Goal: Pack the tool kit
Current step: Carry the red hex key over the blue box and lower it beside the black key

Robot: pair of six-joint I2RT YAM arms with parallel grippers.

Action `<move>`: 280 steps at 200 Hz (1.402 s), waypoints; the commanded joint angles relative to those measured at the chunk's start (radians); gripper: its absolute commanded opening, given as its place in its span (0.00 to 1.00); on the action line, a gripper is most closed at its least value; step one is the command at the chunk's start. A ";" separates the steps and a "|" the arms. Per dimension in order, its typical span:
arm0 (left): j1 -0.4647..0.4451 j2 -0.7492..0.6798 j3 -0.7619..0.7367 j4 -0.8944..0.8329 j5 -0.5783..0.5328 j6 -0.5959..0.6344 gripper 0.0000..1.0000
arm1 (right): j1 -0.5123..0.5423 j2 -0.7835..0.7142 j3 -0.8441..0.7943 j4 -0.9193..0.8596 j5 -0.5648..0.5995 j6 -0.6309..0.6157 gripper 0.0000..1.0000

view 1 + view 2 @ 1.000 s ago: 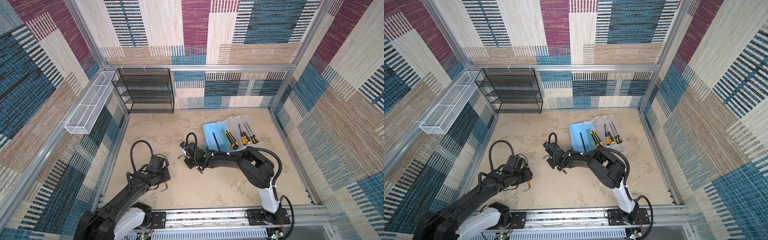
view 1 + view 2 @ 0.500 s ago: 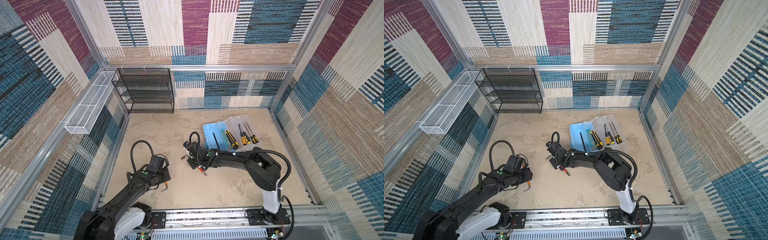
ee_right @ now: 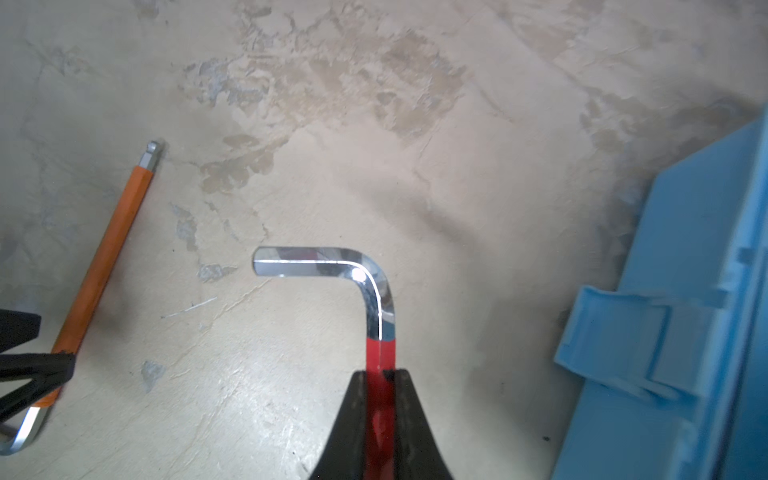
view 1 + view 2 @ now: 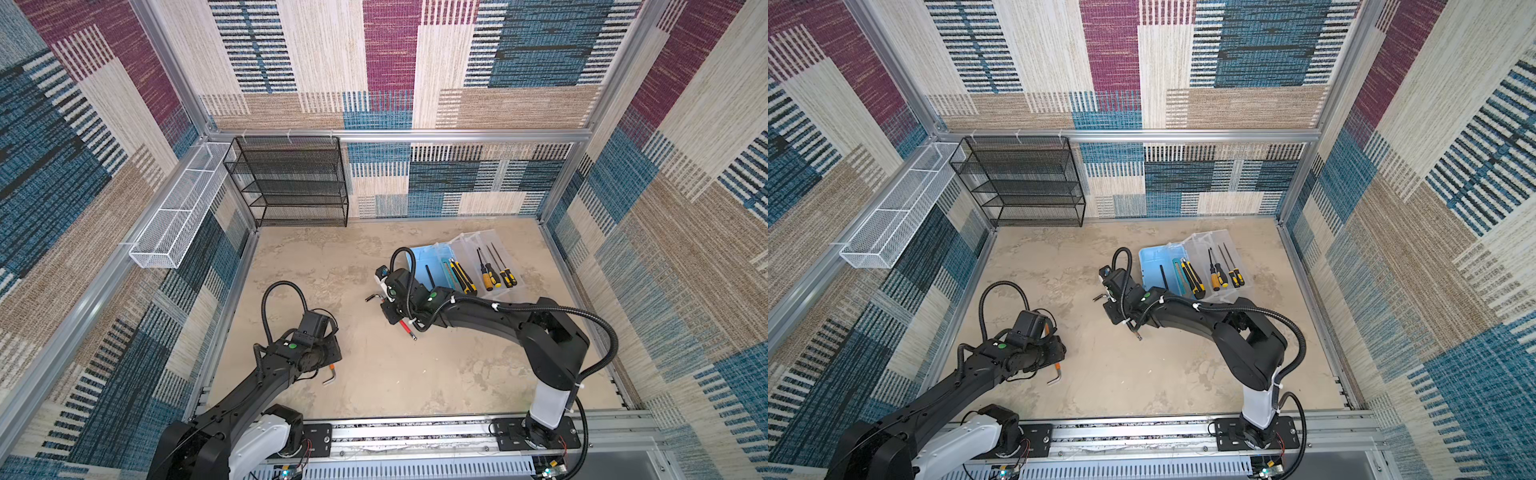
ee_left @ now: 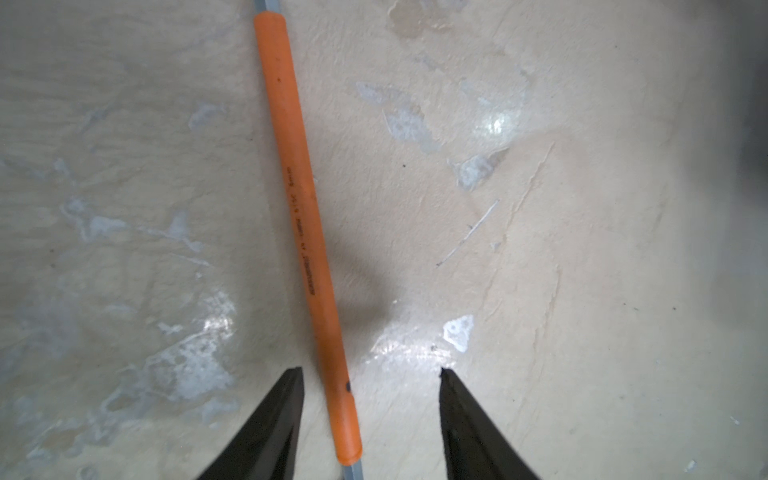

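The tool kit's light blue box (image 4: pixel 432 266) (image 3: pixel 685 332) lies open at the back right, with utility knives (image 4: pixel 461 276) inside. Its clear tray (image 4: pixel 505 257) holds screwdrivers (image 4: pixel 486 274). My right gripper (image 3: pixel 380 374) is shut on the red sleeve of a hex key (image 3: pixel 374 299), whose silver bend sticks out ahead of the fingertips, a short way left of the box above the floor (image 4: pixel 372 297). My left gripper (image 5: pixel 372 374) is open and low over the floor. An orange-sleeved hex key (image 5: pixel 307 232) (image 4: pixel 330 376) lies between its fingers, nearer one of them.
A black mesh shelf rack (image 4: pixel 291 183) stands against the back wall. A white wire basket (image 4: pixel 178 212) hangs on the left wall. Aluminium rails (image 4: pixel 415 432) edge the beige floor at the front.
My right gripper has carried the red hex key a little right and back, toward the blue box. The left arm has stayed where it was.
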 commanded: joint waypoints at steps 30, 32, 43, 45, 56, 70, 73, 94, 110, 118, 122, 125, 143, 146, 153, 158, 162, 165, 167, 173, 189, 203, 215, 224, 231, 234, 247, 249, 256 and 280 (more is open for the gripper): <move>0.001 0.010 -0.001 0.005 0.016 0.004 0.56 | -0.112 -0.114 -0.010 0.016 0.050 -0.038 0.06; 0.001 0.010 -0.001 0.006 0.017 0.003 0.55 | -0.117 -0.118 -0.011 0.016 0.051 -0.039 0.06; 0.001 0.014 -0.002 0.010 0.017 0.003 0.55 | -0.145 -0.140 -0.020 0.027 0.050 -0.042 0.06; 0.001 0.015 -0.002 0.011 0.017 0.003 0.55 | -0.150 -0.143 -0.022 0.029 0.049 -0.044 0.06; 0.001 0.020 -0.002 0.017 0.021 0.003 0.55 | -0.184 -0.151 -0.028 0.038 0.046 -0.048 0.06; 0.001 0.028 -0.001 0.022 0.025 0.003 0.55 | -0.224 -0.141 -0.024 0.034 0.050 -0.056 0.07; 0.002 0.030 -0.001 0.023 0.027 0.004 0.55 | -0.232 -0.136 -0.022 0.034 0.052 -0.058 0.07; 0.001 0.037 0.002 0.025 0.029 0.005 0.55 | -0.270 -0.093 -0.002 0.031 0.065 -0.073 0.07; 0.001 0.039 0.002 0.025 0.032 0.005 0.55 | -0.284 -0.049 0.027 0.022 0.068 -0.077 0.07; 0.001 0.037 0.002 0.024 0.032 0.004 0.55 | -0.288 -0.026 0.042 0.021 0.069 -0.076 0.07; 0.001 0.035 0.002 0.023 0.032 0.005 0.55 | -0.289 -0.015 0.047 0.021 0.071 -0.075 0.07; 0.001 0.033 0.002 0.022 0.032 0.005 0.55 | -0.290 -0.007 0.051 0.023 0.073 -0.074 0.07; 0.001 0.022 0.001 0.017 0.030 0.004 0.55 | -0.299 0.051 0.079 0.017 0.091 -0.068 0.07; 0.001 0.021 0.001 0.016 0.029 0.005 0.55 | -0.301 0.060 0.084 0.013 0.090 -0.066 0.07; 0.001 0.016 0.001 0.014 0.025 0.007 0.54 | -0.302 0.079 0.097 0.009 0.091 -0.062 0.07; 0.001 0.014 0.001 0.012 0.022 0.006 0.55 | -0.302 0.091 0.103 0.006 0.090 -0.059 0.07; 0.001 0.011 0.000 0.010 0.020 0.005 0.55 | -0.302 0.098 0.106 0.004 0.092 -0.056 0.07; 0.001 0.009 -0.001 0.009 0.020 0.006 0.55 | -0.302 0.103 0.108 0.004 0.092 -0.055 0.07; 0.001 0.009 0.000 0.008 0.019 0.007 0.55 | -0.304 0.106 0.109 0.004 0.093 -0.054 0.07; 0.001 0.006 -0.001 0.006 0.017 0.007 0.55 | -0.304 0.115 0.110 0.003 0.099 -0.049 0.07; 0.001 0.002 -0.002 0.005 0.015 0.007 0.55 | -0.308 0.126 0.102 0.008 0.112 -0.041 0.07; 0.001 -0.002 -0.007 0.007 0.015 0.007 0.55 | -0.313 0.123 0.086 0.017 0.103 -0.033 0.07; 0.001 0.000 -0.011 0.013 0.015 0.007 0.55 | -0.316 0.112 0.067 0.029 0.085 -0.023 0.08; 0.002 0.002 -0.013 0.016 0.016 0.005 0.55 | -0.316 0.106 0.058 0.034 0.082 -0.019 0.08; 0.001 0.001 -0.015 0.018 0.017 0.005 0.55 | -0.317 0.107 0.053 0.035 0.080 -0.016 0.08; 0.001 0.002 -0.015 0.019 0.018 0.005 0.55 | -0.318 0.107 0.051 0.035 0.080 -0.014 0.08; 0.001 0.002 -0.016 0.023 0.022 0.005 0.55 | -0.318 0.109 0.045 0.039 0.078 -0.011 0.08; 0.001 0.002 -0.016 0.023 0.021 0.004 0.55 | -0.319 0.111 0.044 0.039 0.077 -0.011 0.08; 0.001 0.003 -0.016 0.025 0.021 0.005 0.55 | -0.320 0.114 0.040 0.039 0.072 -0.008 0.08; 0.001 -0.001 -0.016 0.016 0.021 0.006 0.55 | -0.334 0.115 0.020 0.046 0.046 0.003 0.08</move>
